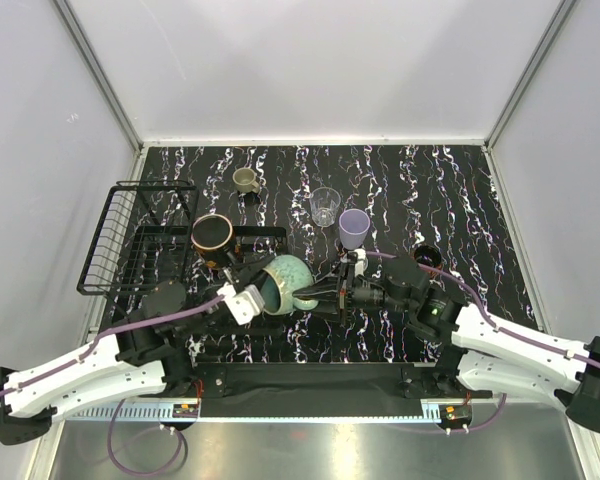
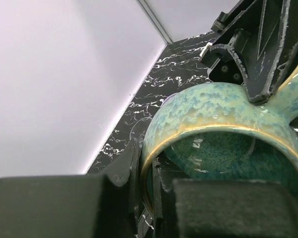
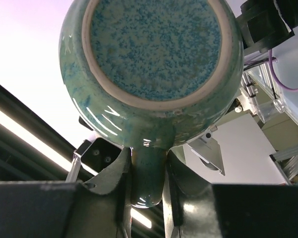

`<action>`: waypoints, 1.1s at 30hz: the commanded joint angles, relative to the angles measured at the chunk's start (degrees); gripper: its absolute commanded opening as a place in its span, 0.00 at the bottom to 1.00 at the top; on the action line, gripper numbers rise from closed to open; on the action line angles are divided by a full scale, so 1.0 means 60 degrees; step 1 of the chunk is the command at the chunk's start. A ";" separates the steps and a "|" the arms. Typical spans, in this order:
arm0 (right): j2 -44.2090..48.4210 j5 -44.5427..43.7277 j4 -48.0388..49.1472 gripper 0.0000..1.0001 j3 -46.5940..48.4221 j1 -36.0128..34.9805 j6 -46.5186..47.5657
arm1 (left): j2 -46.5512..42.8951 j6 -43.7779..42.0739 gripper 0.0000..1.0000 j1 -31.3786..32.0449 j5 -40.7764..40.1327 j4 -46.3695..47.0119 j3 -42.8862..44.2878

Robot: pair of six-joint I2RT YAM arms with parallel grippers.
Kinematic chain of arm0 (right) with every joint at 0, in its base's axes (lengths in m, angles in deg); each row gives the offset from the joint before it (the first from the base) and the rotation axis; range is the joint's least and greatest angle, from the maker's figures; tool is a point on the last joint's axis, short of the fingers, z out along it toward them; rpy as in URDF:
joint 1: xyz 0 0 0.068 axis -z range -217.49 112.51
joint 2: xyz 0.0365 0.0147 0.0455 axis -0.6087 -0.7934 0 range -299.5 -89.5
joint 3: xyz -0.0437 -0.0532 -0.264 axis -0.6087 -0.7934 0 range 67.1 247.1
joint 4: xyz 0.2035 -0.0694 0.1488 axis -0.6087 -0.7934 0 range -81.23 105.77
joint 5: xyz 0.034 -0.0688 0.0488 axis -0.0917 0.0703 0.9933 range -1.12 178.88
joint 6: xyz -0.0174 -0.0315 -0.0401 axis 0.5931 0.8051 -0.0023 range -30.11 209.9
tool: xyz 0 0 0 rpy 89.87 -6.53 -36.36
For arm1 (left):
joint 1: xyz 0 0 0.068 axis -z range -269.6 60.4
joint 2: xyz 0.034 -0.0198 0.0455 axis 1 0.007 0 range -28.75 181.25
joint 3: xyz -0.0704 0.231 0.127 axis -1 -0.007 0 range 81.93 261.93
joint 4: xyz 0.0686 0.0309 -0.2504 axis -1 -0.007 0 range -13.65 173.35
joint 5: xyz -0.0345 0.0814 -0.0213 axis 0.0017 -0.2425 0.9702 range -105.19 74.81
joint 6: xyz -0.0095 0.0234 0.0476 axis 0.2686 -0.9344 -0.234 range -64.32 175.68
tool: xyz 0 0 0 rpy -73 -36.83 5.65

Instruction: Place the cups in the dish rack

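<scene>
One teal mug (image 1: 285,281) hangs just right of the dish rack (image 1: 105,245), my left fingers (image 2: 125,171) pinching its rim, my right fingers (image 3: 116,173) clamped on its handle, and other cups (image 1: 354,228) wait unloaded on the surface (image 1: 460,200).

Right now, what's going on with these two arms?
Both arms hold a teal mug on its side, seemingly mid-handover: the left gripper pinches its rim, the right gripper clamps its handle. The dish rack sits to the left with a dark mug at it. A small mug, a glass and a purple cup wait behind.
</scene>
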State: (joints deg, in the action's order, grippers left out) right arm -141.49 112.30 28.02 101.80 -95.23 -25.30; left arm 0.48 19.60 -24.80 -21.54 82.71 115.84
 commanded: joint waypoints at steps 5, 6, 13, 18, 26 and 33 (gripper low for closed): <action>-0.0183 -0.0782 0.0669 0.00 0.0354 -0.0031 0.2220 | 0.0108 0.1456 0.62 0.0275 0.0312 0.1032 0.0954; -0.0154 -0.0827 0.0320 0.00 0.0543 -0.0016 0.2425 | 0.0036 0.1457 0.74 0.0290 0.0195 0.0900 0.0984; 0.0344 -0.2099 -0.3120 0.00 0.1831 0.0144 0.5381 | -0.1426 0.1676 0.94 0.0348 -0.2500 0.1044 0.0837; -0.0591 -0.3960 -0.6649 0.00 0.4496 0.0189 0.9510 | -0.2001 0.2420 0.99 0.0436 -0.3403 0.1425 0.0749; -0.3798 -0.5484 -0.7051 0.00 0.7029 0.0174 1.3440 | -0.1153 0.3404 0.99 0.0582 -0.6923 0.0402 0.1847; -0.6157 -0.6759 -0.6423 0.00 0.8177 0.0043 1.5374 | -0.0068 0.4766 0.99 0.0641 -0.9969 -0.1034 0.2712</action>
State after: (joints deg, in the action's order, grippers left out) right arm -177.90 78.05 -19.06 145.56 -94.40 57.75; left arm -1.51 42.55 -21.24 -68.58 80.02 129.11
